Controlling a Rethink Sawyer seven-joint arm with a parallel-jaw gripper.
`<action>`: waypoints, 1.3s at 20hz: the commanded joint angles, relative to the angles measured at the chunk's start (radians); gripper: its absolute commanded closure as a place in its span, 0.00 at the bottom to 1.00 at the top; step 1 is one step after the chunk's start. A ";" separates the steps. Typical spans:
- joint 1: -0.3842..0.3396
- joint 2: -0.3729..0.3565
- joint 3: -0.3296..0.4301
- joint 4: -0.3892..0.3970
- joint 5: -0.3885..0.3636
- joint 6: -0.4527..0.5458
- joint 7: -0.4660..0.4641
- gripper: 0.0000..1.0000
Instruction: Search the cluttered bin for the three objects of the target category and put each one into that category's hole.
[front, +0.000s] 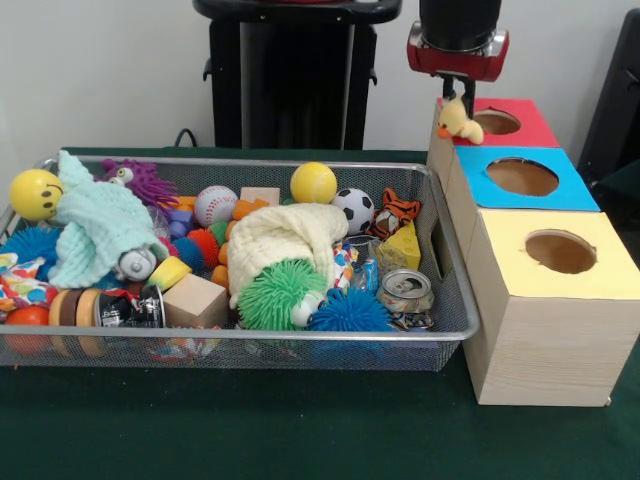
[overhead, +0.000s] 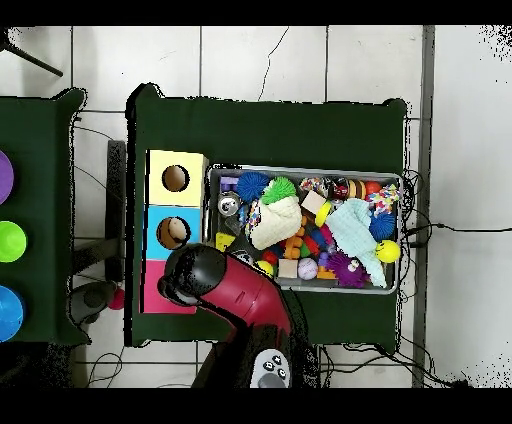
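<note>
My gripper (front: 462, 100) is shut on a small yellow plush duck (front: 458, 121) and holds it just above the left edge of the red-topped box (front: 530, 128), beside its round hole (front: 497, 122). An orange black-striped plush tiger (front: 398, 212) lies at the right end of the wire mesh bin (front: 250, 336), against the rim. In the overhead view the arm's head (overhead: 195, 275) covers the gripper, the duck and most of the red box (overhead: 153, 298); the bin (overhead: 305, 170) lies to its right.
A blue-topped box (front: 522, 177) and a yellow-topped box (front: 560, 250) stand in a row with the red one, right of the bin. The bin holds a mint cloth (front: 100, 225), a cream knitted cloth (front: 285, 235), spiky balls (front: 275, 295), a can (front: 405, 290) and a wooden block (front: 195, 300).
</note>
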 joint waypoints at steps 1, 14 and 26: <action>0.021 0.047 0.068 0.062 0.048 0.111 0.347 1.00; 0.054 0.061 0.108 0.088 0.102 0.050 0.376 1.00; 0.109 -0.001 0.109 0.153 0.118 0.069 0.386 1.00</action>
